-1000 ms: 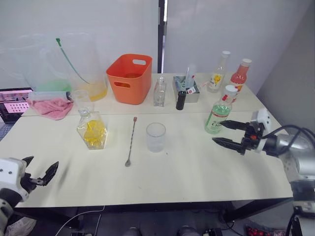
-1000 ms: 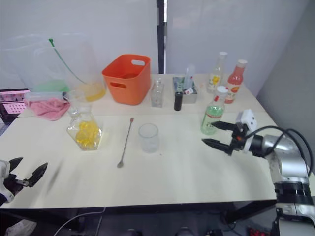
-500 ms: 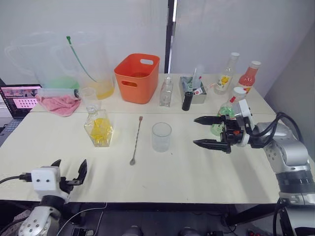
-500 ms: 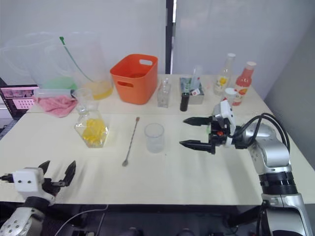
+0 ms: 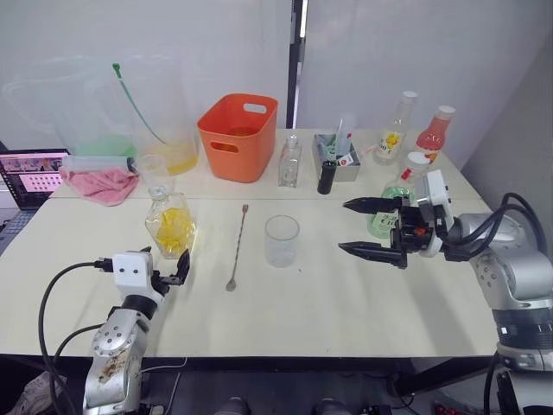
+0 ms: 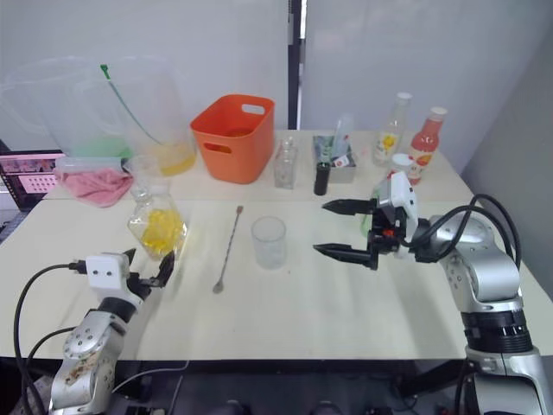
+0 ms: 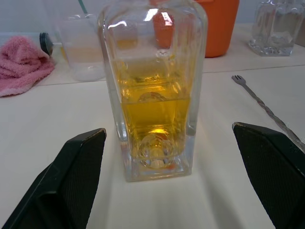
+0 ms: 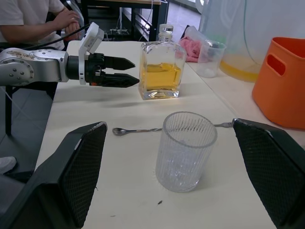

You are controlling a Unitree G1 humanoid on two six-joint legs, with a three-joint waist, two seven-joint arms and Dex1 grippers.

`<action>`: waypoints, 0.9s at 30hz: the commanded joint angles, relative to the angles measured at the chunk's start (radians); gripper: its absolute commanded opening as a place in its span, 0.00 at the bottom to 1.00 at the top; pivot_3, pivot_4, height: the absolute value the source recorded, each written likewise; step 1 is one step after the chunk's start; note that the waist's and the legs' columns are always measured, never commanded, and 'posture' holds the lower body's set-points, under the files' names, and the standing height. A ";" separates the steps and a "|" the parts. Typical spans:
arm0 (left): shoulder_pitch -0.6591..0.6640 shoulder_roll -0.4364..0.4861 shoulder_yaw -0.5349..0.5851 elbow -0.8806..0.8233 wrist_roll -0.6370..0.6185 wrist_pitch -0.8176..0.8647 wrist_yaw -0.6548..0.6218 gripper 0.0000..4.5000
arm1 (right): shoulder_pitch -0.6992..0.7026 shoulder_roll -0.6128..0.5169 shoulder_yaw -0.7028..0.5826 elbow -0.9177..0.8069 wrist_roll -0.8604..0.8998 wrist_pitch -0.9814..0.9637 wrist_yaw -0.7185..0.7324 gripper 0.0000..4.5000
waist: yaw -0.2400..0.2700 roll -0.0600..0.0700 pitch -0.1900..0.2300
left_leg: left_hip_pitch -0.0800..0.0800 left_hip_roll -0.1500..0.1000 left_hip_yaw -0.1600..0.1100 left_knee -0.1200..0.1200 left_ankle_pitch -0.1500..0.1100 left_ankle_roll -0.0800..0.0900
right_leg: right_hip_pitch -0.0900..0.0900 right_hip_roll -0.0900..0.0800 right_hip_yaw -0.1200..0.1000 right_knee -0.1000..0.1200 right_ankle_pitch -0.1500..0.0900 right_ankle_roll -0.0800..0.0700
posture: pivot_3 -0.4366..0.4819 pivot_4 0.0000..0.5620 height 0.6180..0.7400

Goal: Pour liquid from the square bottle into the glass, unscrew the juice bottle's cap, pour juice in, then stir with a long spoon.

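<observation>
The square bottle [image 5: 170, 226] with yellow liquid stands left of centre, its stopper in. My left gripper [image 5: 166, 262] is open just in front of it, and the bottle [image 7: 152, 95] sits right ahead of the spread fingertips, untouched. The ribbed clear glass [image 5: 282, 240] stands mid-table with the long spoon [image 5: 237, 249] lying flat between it and the bottle. To the right of the glass [image 8: 186, 150], my right gripper [image 5: 344, 226] is open wide and points at it from a short gap. Behind that gripper stands the green juice bottle [image 5: 399, 203], wearing its white cap [image 5: 417, 160].
Along the back are an orange basket [image 5: 238, 137], a small clear bottle [image 5: 290, 162], a black vial [image 5: 327, 177], a grey tray [image 5: 339, 160], a yellow-labelled bottle [image 5: 393, 130] and a pink-red bottle [image 5: 432, 134]. Back left hold a measuring cup [image 5: 154, 173], pink cloth [image 5: 99, 183] and large pitchers [image 5: 130, 112]. A person [image 8: 33, 19] sits beyond the table's left end.
My left gripper has come up from the table's front edge to just before the square bottle. The right gripper, which moved left toward the glass, has held since half a second ago.
</observation>
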 commanded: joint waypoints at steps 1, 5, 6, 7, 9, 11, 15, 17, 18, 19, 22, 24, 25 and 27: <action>-0.063 0.018 0.002 0.047 -0.008 -0.031 -0.003 1.00 | 0.007 -0.022 -0.044 0.003 -0.023 -0.044 -0.025 0.99 | 0.000 0.000 0.000 | 0.000 0.000 0.000 0.000 0.000 0.000 | 0.000 0.000 0.000 0.000 0.000 0.000 | 0.48 0.27 1.00; -0.116 0.026 0.008 0.093 -0.013 -0.046 -0.003 1.00 | 0.007 -0.025 -0.043 0.000 -0.025 -0.050 -0.044 0.99 | -0.001 0.000 0.000 | 0.000 0.000 0.000 0.000 0.000 0.000 | 0.000 0.000 0.000 0.000 0.000 0.000 | 0.48 0.27 1.00; -0.131 0.027 0.010 0.104 -0.017 -0.049 -0.004 1.00 | 0.009 -0.024 -0.042 0.000 -0.027 -0.052 -0.048 0.99 | -0.002 0.000 0.000 | 0.000 0.000 0.000 0.000 0.000 0.000 | 0.000 0.000 0.000 0.000 0.000 0.000 | 0.48 0.27 1.00; -0.153 0.021 0.018 0.121 -0.031 -0.048 0.000 1.00 | 0.011 -0.023 -0.039 0.001 -0.035 -0.057 -0.054 0.99 | -0.002 0.000 0.000 | 0.000 0.000 0.000 0.000 0.000 0.000 | 0.000 0.000 0.000 0.000 0.000 0.000 | 0.48 0.27 1.00; -0.188 0.016 0.024 0.156 -0.041 -0.050 0.006 1.00 | 0.013 -0.019 -0.031 0.005 -0.050 -0.067 -0.065 0.99 | -0.001 0.000 0.000 | 0.000 0.000 0.000 0.000 0.000 0.000 | 0.000 0.000 0.000 0.000 0.000 0.000 | 0.48 0.27 1.00; -0.225 0.019 0.021 0.194 -0.037 -0.056 0.011 1.00 | 0.010 -0.010 -0.024 0.003 -0.054 -0.068 -0.076 0.99 | 0.000 0.000 0.000 | -0.001 0.000 0.000 0.000 0.000 0.000 | 0.000 0.000 0.000 0.000 0.000 0.000 | 0.48 0.27 1.00; -0.287 0.027 0.019 0.264 -0.031 -0.074 0.020 1.00 | 0.005 0.004 -0.020 -0.005 -0.053 -0.069 -0.091 0.99 | -0.001 0.000 0.000 | -0.001 0.000 0.000 0.000 0.000 0.000 | -0.001 0.000 0.000 0.000 0.000 0.000 | 0.48 0.27 1.00; -0.309 0.033 0.020 0.293 -0.028 -0.083 0.025 1.00 | 0.004 0.008 -0.018 -0.006 -0.055 -0.072 -0.098 0.99 | -0.001 0.000 0.000 | -0.001 0.000 0.000 0.000 0.000 0.000 | -0.001 0.000 0.000 0.000 0.000 0.000 | 0.48 0.27 1.00; -0.320 0.037 0.023 0.308 -0.024 -0.089 0.033 1.00 | 0.003 0.011 -0.017 -0.007 -0.055 -0.073 -0.102 0.99 | -0.001 0.000 0.000 | -0.001 0.000 0.000 0.000 0.000 0.000 | -0.001 0.000 0.000 0.000 0.000 0.000 | 0.48 0.27 1.00; -0.330 0.039 0.027 0.323 -0.027 -0.095 0.036 0.94 | 0.002 0.013 -0.016 -0.006 -0.056 -0.075 -0.106 1.00 | -0.001 0.000 0.000 | -0.001 0.000 0.000 0.000 0.000 0.000 | -0.001 0.000 0.000 0.000 0.000 0.000 | 0.48 0.27 1.00; -0.349 0.050 0.030 0.351 -0.035 -0.105 0.029 0.75 | 0.004 0.019 -0.014 -0.010 -0.059 -0.078 -0.115 1.00 | -0.001 -0.001 0.000 | -0.001 0.000 0.000 0.000 0.000 0.000 | -0.001 0.000 0.000 0.000 0.000 0.000 | 0.48 0.27 1.00; -0.353 0.056 0.028 0.354 -0.033 -0.112 0.030 0.63 | 0.010 0.020 -0.012 -0.016 -0.059 -0.080 -0.120 1.00 | -0.001 -0.001 0.000 | -0.001 0.000 0.000 0.000 0.000 0.000 | -0.001 0.000 0.000 0.000 0.000 0.000 | 0.48 0.27 1.00; -0.354 0.056 0.028 0.349 -0.040 -0.114 0.026 0.63 | 0.012 0.021 -0.011 -0.018 -0.060 -0.080 -0.122 1.00 | -0.001 -0.001 0.000 | -0.001 0.000 0.000 0.000 0.000 0.000 | -0.001 0.000 0.000 0.000 0.000 0.000 | 0.48 0.27 1.00; -0.340 0.066 0.019 0.320 -0.053 -0.110 -0.007 0.63 | 0.011 0.019 -0.009 -0.027 -0.063 -0.080 -0.124 1.00 | -0.001 -0.001 0.000 | -0.001 0.000 0.000 0.000 0.000 0.000 | -0.001 0.000 0.000 0.000 0.000 0.000 | 0.48 0.27 1.00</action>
